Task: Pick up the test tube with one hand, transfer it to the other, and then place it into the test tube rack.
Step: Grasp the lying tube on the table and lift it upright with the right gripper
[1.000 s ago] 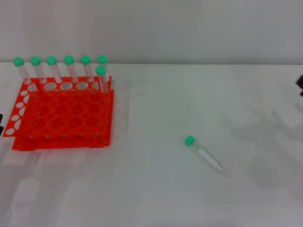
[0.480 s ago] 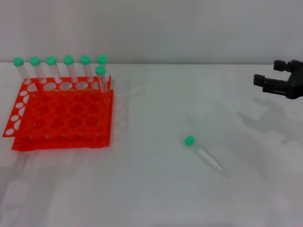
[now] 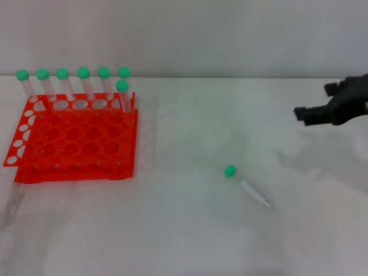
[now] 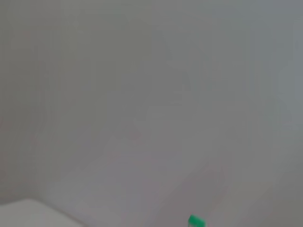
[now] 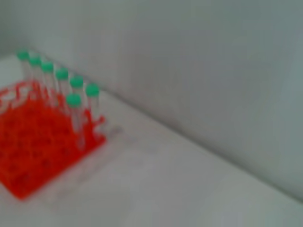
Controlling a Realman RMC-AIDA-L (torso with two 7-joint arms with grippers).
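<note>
1. Nearest of all, the test tube (image 3: 246,186) lies flat on the white table (image 3: 190,230), green cap toward the rack side and pointed tip toward the front edge; it sits below and to the left of the right gripper (image 3: 313,111) in the head view, well apart from it and touching nothing else.
2. Further back on the right, the right gripper hangs above the table near the edge of the head view, black fingers (image 3: 303,114) pointing toward the middle. Its two fingers stand spread apart with nothing between them.
3. Far across from that gripper, on the opposite side of the table, the test tube rack (image 3: 75,138) sits flat, bright orange-red with its grid of round holes. The right wrist view shows it too (image 5: 38,142).
4. At the rack's back edge, the other green-capped tubes (image 3: 72,83) stand upright in a row, with one more (image 3: 122,95) just in front at the end nearest the gripper.
5. Behind everything rises a plain grey wall (image 3: 230,34).
6. No left gripper shows in any view; the left wrist view catches only wall, one green cap (image 4: 196,221) and a corner of white surface.
</note>
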